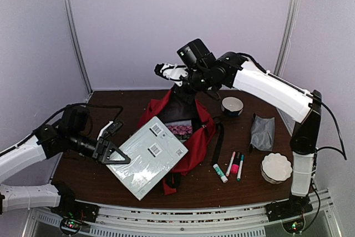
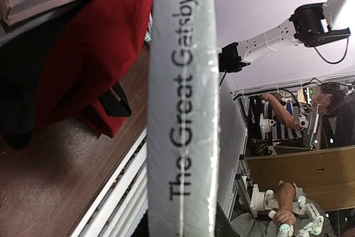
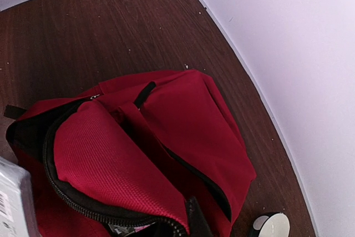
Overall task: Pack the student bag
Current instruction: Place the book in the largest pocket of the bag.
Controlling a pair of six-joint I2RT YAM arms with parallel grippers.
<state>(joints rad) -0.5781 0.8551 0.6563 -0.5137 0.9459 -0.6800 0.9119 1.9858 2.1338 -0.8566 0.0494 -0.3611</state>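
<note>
Overhead view of a dark wooden counter [image 1: 244, 188] inside pale walls. At its centre, the student bag [image 1: 203, 129]: large, red fabric, black zips, main mouth gaping upward, something pink-patterned showing inside. Black strap [image 1: 218, 144] trailing from its right side onto the wood.

Left claw [image 1: 113, 144] low on the left, fingers closed on the left edge of a book [image 1: 152, 156]. Book pale grey, wrapped in clear plastic, two barcode stickers on its upper face, held tilted, its far corner overlapping the bag's mouth as seen from above. In the left wrist view, grey spine reading "The Great Gatsby" running down the middle of the frame, red bag fabric just beside it on the left.

Right claw [image 1: 169, 72] raised above the back of the bag, black fingers angled down. Fingers shut; cannot tell whether gripping anything. Right wrist view looking down on the bag's red top panels and open black zip, with a corner of the wrapped book at the lower left.

Right of the bag: small dark bowl with white inside [image 1: 232, 105], crumpled grey pouch [image 1: 262, 132], a few markers [image 1: 230, 165] lying side by side, white scalloped bowl [image 1: 276, 167] near the right arm's base.
</note>
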